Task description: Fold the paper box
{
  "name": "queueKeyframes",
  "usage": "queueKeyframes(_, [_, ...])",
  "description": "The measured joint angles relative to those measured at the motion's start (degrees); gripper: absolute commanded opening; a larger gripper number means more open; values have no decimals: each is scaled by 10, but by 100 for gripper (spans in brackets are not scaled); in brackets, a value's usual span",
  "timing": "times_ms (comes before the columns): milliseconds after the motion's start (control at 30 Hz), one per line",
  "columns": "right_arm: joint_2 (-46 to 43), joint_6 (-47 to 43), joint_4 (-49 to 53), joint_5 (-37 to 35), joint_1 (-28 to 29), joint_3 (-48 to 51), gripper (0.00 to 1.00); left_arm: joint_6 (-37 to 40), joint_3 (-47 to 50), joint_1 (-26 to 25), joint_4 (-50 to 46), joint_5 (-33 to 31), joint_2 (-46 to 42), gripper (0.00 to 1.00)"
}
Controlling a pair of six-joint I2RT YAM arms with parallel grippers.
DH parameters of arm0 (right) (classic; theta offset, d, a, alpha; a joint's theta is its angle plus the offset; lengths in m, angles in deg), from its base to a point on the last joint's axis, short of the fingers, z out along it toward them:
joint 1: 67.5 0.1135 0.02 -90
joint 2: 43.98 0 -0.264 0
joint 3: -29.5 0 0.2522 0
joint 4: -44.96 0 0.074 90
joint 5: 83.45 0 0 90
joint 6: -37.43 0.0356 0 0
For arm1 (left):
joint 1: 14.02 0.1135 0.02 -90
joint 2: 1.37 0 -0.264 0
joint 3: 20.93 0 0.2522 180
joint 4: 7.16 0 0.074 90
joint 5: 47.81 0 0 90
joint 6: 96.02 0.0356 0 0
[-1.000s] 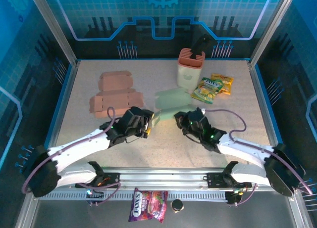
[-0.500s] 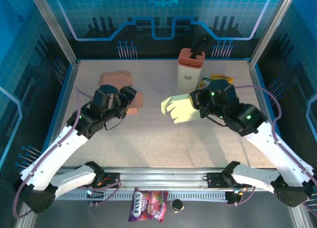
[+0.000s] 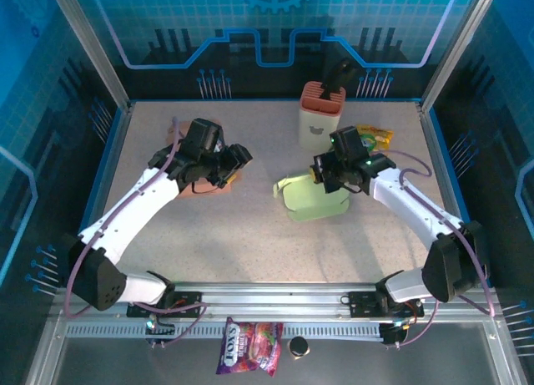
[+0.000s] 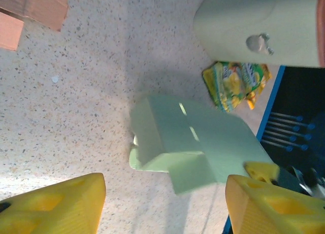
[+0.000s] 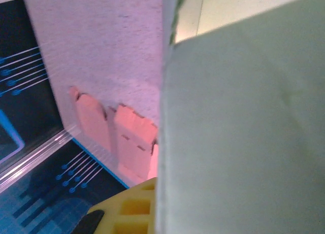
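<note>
The green paper box [image 3: 313,203] is held right of centre above the worktop [image 3: 250,260], its far edge pinched in the right claw [image 3: 338,178]. The left claw [image 3: 232,168] hangs with its fingers wide apart, near the pink cardboard [image 4: 40,5].

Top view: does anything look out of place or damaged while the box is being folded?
Yes: a candy bag and a small dark round object lie off the table, in front of the arms' rail. The green paper box is part-folded, with no visible tear.

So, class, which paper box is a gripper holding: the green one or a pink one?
The pale green box, clamped by the right gripper; the pink boxes lie flat, ungripped.
</note>
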Motion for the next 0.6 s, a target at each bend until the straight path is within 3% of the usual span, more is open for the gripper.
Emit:
queueKeyframes(300, [58, -55, -149, 71, -42, 28, 0, 53, 17, 6, 25, 39, 49, 59])
queueKeyframes(600, [72, -115, -280, 89, -47, 95, 0, 95, 26, 22, 60, 61, 97, 55])
